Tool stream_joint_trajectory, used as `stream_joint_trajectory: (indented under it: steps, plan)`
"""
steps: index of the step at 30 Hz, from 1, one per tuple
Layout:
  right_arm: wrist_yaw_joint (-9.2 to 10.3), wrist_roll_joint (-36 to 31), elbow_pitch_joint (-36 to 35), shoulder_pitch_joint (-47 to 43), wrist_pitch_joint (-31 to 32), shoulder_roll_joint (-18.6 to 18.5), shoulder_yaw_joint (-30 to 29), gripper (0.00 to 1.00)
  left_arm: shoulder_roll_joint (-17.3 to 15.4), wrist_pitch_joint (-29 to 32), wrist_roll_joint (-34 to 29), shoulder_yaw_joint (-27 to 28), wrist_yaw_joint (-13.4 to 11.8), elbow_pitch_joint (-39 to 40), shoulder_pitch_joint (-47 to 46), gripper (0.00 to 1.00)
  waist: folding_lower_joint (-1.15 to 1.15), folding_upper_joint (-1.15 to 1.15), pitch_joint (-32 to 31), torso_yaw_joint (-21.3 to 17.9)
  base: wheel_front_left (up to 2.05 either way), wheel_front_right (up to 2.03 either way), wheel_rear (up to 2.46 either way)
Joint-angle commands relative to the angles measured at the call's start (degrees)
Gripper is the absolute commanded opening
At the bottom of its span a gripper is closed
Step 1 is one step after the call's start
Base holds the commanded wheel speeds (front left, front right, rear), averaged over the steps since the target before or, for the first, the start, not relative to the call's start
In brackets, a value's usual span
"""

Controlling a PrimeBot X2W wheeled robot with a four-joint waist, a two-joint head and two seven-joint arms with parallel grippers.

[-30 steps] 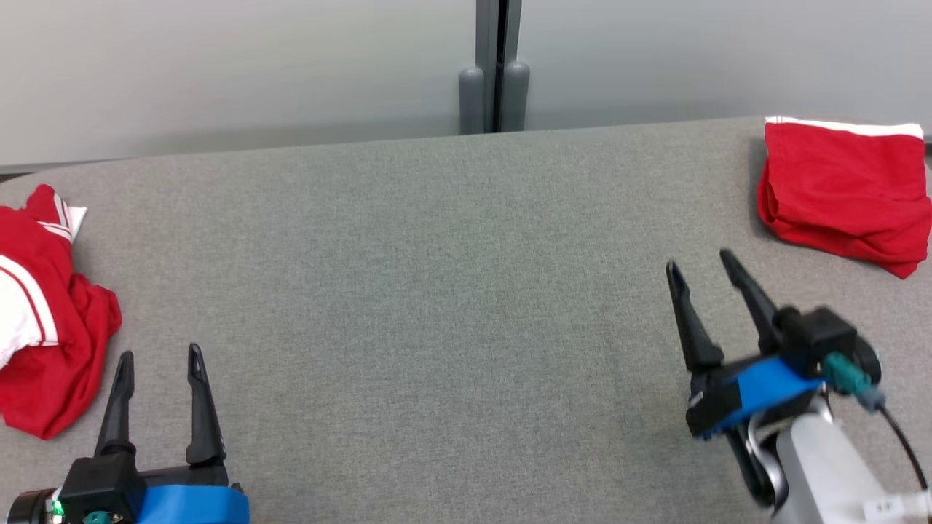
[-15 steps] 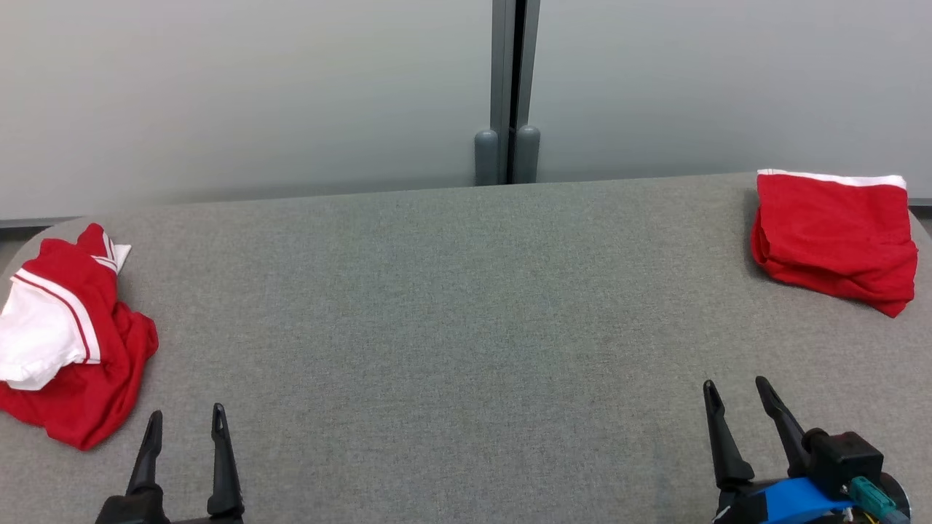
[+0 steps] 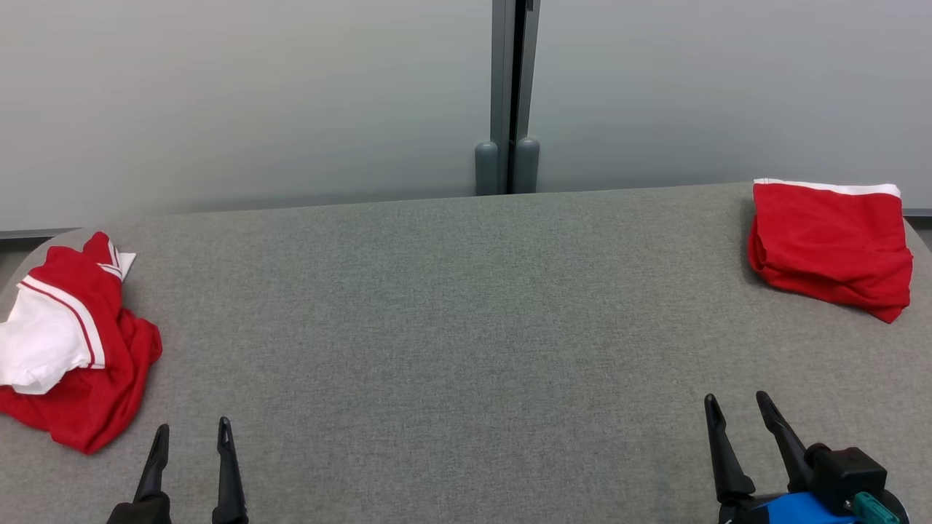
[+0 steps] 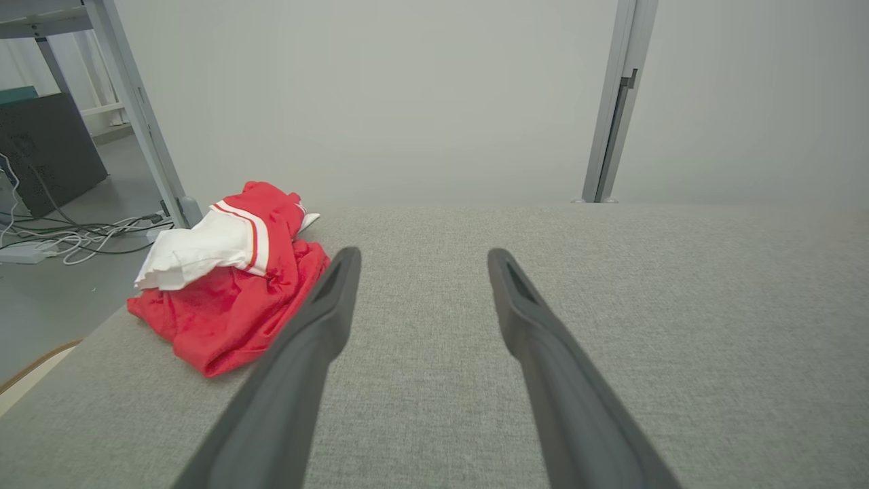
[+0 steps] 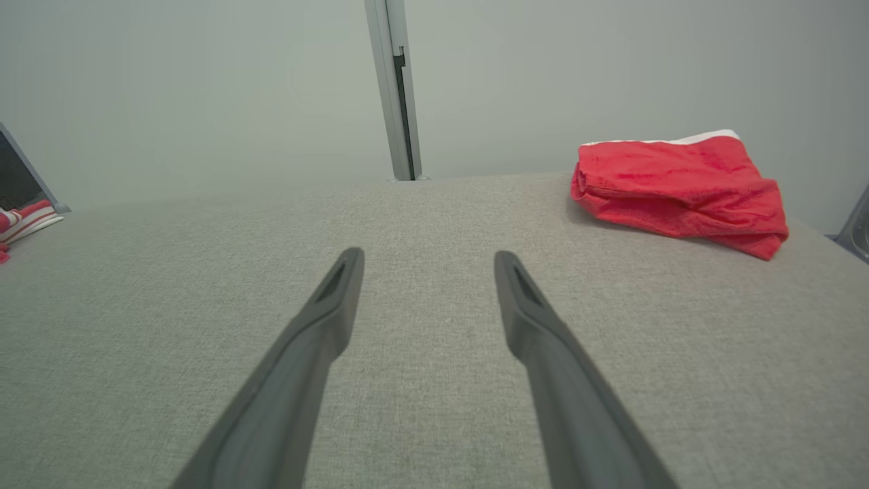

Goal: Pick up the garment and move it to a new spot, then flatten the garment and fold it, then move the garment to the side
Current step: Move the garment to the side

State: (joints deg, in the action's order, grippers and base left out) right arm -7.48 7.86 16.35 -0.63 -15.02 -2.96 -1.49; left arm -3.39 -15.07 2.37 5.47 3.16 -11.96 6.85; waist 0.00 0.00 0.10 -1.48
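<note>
One red garment (image 3: 830,244), seemingly folded, lies far right.

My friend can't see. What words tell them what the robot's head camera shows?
A grey table holds a crumpled red-and-white garment on the left and a folded red garment far right. The left gripper and right gripper sit open and empty below.

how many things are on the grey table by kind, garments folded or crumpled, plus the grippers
folded red garment: 1
crumpled red and white garment: 1
open grippers: 2, the left gripper and the right gripper, both holding nothing
total: 4
</note>
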Motion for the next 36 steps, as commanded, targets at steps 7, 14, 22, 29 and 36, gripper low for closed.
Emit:
stream_joint_trajectory:
  steps: [7, 14, 22, 29, 36]
  plan:
    - [-0.03, 0.5, -0.1, -0.9, -0.2, 0.1, 0.6, 1.0, -0.4, -0.1, -0.4, 0.6, 0.5, 0.0, -0.9, 1.0, 0.0, 0.0, -0.3, 0.6, 0.0, 0.0, 0.0]
    - [-0.03, 1.4, -0.9, -0.6, -0.2, 0.1, 2.1, 1.0, -0.6, -0.1, -0.6, 1.2, 0.0, 0.6, -1.2, 1.0, 0.0, 0.0, -0.5, 3.5, 0.0, 0.0, 0.0]
    - [-0.03, 2.0, -1.6, 0.0, -0.2, 0.0, 2.8, 1.0, -1.4, -0.1, -0.7, 2.1, 0.0, 1.2, -2.0, 1.0, 0.0, 0.0, 0.1, 9.9, 0.0, 0.0, 0.0]
    - [-0.03, 2.2, -1.3, 0.1, -0.2, 0.0, 3.1, 1.0, -1.6, -0.1, -0.3, 3.3, -0.7, 1.9, -2.3, 1.0, 0.0, 0.0, 0.6, 16.7, 0.0, 0.0, 0.0]
    - [-0.03, 2.5, -1.4, 0.3, -0.2, 0.0, 1.9, 1.0, -1.7, -0.1, -0.4, 3.7, -0.8, 2.3, -2.4, 1.0, 0.0, 0.0, 1.0, 23.9, 0.0, 0.0, 0.0]
